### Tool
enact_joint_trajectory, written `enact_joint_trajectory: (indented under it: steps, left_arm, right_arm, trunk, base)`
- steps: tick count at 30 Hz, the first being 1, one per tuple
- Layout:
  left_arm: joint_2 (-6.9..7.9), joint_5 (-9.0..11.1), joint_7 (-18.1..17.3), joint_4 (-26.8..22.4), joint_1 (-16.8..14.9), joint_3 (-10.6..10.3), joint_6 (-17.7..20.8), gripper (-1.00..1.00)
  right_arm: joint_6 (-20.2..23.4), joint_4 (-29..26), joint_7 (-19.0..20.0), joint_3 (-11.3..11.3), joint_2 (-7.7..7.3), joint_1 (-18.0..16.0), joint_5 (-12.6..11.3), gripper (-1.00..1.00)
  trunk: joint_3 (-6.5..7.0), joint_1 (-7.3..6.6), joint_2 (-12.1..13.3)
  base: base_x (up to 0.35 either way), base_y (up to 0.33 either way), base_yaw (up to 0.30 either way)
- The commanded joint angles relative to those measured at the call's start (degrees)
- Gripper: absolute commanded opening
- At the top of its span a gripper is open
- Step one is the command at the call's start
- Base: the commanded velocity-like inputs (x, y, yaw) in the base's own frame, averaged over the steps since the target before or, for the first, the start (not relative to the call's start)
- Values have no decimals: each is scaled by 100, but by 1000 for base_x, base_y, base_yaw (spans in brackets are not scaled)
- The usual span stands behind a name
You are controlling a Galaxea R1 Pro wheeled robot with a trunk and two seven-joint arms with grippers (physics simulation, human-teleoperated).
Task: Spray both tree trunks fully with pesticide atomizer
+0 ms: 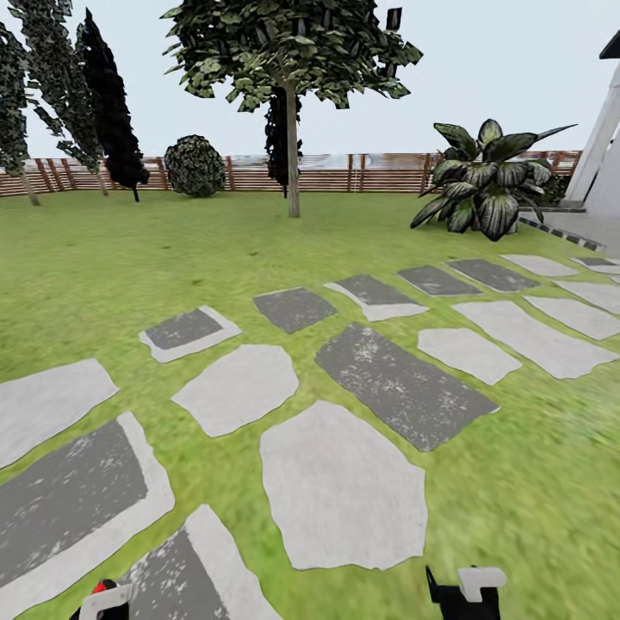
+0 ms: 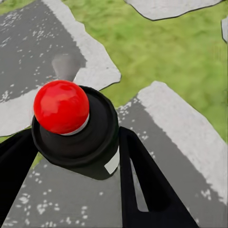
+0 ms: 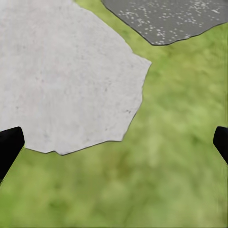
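In the left wrist view the pesticide atomizer (image 2: pixel 88 152), a small black bottle with a round red top (image 2: pixel 61 106) and a white label, sits between two black fingers (image 2: pixel 142 183). My left gripper (image 2: pixel 78 145) is shut on it above a dark stepping stone. The head view catches that gripper (image 1: pixel 103 600) at the bottom edge, with a bit of the red top showing. My right gripper (image 1: pixel 465 590) is low on the right; its wrist view has it (image 3: pixel 114 142) open over grass, nothing between its fingertips (image 3: pixel 9 145). A tree (image 1: pixel 288 52) with a pale straight trunk (image 1: pixel 293 159) stands far ahead near the fence.
Grey stepping stones (image 1: pixel 340 486) cross the lawn (image 1: pixel 129 258) ahead of me. A brown slat fence (image 1: pixel 379 172) closes the back, with a round bush (image 1: pixel 195 165) and slim dark trees (image 1: pixel 108 103) to the left. A broad-leafed plant (image 1: pixel 486 181) and the white house wall (image 1: pixel 603 146) are at right.
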Motion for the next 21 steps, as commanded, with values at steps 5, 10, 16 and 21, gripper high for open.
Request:
enact_joint_trajectory:
  steps: [5, 10, 16, 21]
  left_arm:
    - [1, 32, 1, -4, -3, -7, -20, -100]
    - [1, 30, 1, -3, -3, -7, -17, -100]
    - [1, 32, 1, -4, -3, -7, -19, -100]
    - [1, 33, 1, -12, -3, -7, -20, -100]
  right_arm:
    - [-16, 3, -11, 0, 0, -4, 2, 100]
    - [-17, 3, -11, 0, 0, -4, 5, 100]
    - [-18, 3, -11, 0, 0, -6, 0, 100]
    - [-20, 2, -11, 0, 0, -2, -1, 100]
  trunk:
    - [-5, 3, -2]
    - [-5, 3, -2]
    - [-5, 3, -2]
    - [-5, 3, -2]
  base:
    - [338, 0, 0]
    - [338, 0, 0]
    - [338, 0, 0]
    - [338, 0, 0]
